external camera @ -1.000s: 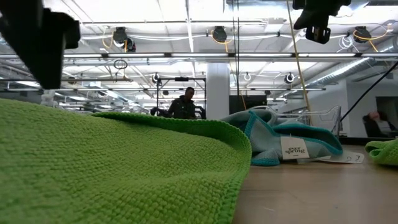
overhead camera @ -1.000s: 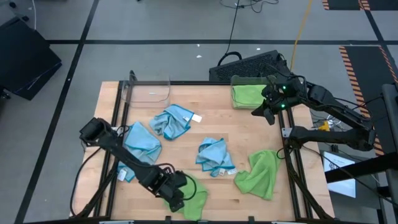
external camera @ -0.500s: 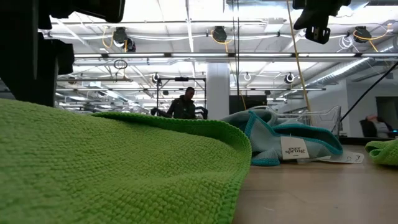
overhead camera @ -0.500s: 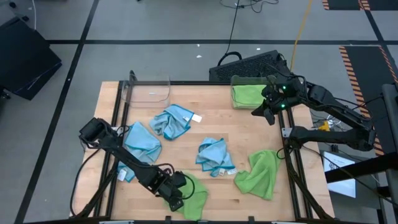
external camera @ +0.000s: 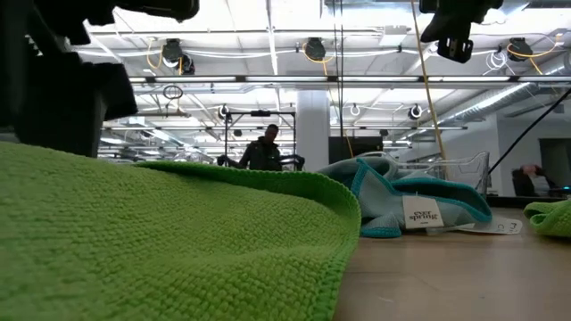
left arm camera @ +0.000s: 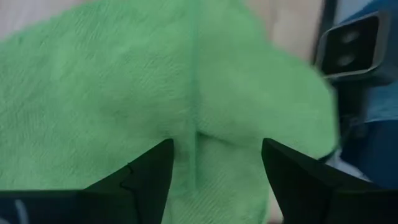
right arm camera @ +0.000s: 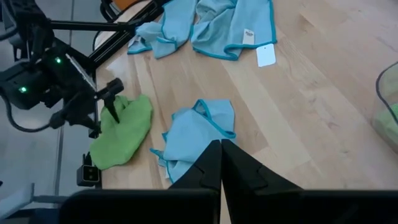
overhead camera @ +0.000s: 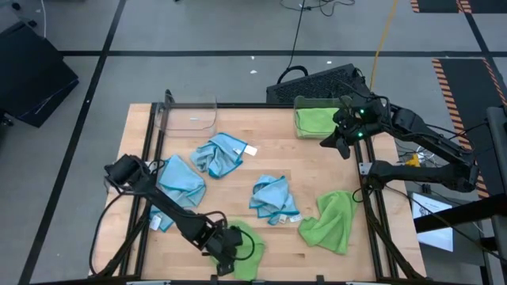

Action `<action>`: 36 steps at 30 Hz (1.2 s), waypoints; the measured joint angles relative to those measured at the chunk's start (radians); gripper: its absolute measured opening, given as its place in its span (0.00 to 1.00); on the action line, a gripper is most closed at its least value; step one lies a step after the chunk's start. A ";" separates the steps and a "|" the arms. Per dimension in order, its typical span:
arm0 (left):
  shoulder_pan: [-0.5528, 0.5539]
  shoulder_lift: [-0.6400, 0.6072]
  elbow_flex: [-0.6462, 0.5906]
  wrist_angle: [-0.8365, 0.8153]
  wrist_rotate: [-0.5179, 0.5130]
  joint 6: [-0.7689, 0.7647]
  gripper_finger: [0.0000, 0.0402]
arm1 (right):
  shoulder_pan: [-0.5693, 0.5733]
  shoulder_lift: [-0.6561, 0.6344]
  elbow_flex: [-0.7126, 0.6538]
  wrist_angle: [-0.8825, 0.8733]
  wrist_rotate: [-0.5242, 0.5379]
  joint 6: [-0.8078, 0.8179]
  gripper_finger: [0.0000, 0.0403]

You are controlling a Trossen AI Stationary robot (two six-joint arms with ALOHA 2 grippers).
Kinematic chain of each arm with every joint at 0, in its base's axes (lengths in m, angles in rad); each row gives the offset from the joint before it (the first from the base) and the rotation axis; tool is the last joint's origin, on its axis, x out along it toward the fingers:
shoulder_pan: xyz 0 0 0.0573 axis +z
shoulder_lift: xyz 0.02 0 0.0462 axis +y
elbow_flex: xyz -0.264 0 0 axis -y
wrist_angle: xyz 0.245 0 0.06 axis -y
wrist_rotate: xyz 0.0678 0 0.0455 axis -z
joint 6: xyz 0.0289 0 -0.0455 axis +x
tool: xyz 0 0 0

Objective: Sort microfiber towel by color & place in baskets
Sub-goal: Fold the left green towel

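The green towel [overhead camera: 247, 247] is found at the near edge of the table [overhead camera: 317, 166], crumpled in a loose heap. It is judged to be light, soft and limp; it will sag and trail when lifted, so a raised fold near the middle of the heap is the preferred place to be pinched, not a thin edge.

The left gripper [overhead camera: 226, 252] is being lowered toward this towel. Its fingers [left arm camera: 146, 177] are held apart, with a ridge of green cloth lying between them; a closed grip is not yet shown.

Beyond the green towel, three blue towels are spread across the table, and a second green towel [overhead camera: 329, 222] lies to its right. The empty basket [overhead camera: 188, 115] stands at the far left corner. The other basket [overhead camera: 317, 120], already holding green cloth, stands at the far right corner. The right gripper [overhead camera: 342, 142] is held beside that basket, fully closed and holding nothing.
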 joint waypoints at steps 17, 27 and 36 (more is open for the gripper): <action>0.040 0.032 0.041 -0.128 -0.046 -0.083 0.34 | 0.000 0.000 0.000 0.028 0.000 0.013 0.00; 0.037 0.031 0.042 -0.146 -0.027 -0.075 0.47 | 0.000 0.000 0.000 0.020 -0.002 0.020 0.00; 0.042 0.031 0.042 -0.197 -0.016 -0.027 0.38 | 0.000 0.000 0.000 0.020 -0.002 0.019 0.00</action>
